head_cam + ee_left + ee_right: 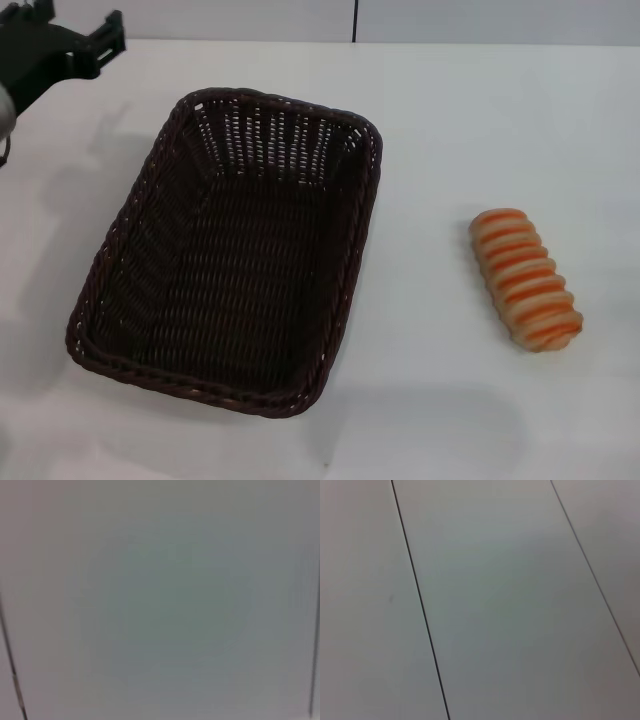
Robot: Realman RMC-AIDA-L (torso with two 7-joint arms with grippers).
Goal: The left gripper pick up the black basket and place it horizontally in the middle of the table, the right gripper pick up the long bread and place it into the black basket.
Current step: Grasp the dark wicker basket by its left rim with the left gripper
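The black basket (230, 250) sits empty on the white table (450, 120), left of the middle, with its long side running away from me and slightly tilted. The long bread (525, 278) lies on the table to the basket's right, well apart from it. My left gripper (78, 22) hovers at the far left corner, beyond and left of the basket, with its jaws apart and holding nothing. My right gripper is out of view. Both wrist views show only plain white surface (165, 605) with thin dark seams (420, 605).
The table's far edge (400, 42) runs along the top of the head view, with a dark vertical seam (355, 20) in the wall behind it. Bare table lies between the basket and the bread.
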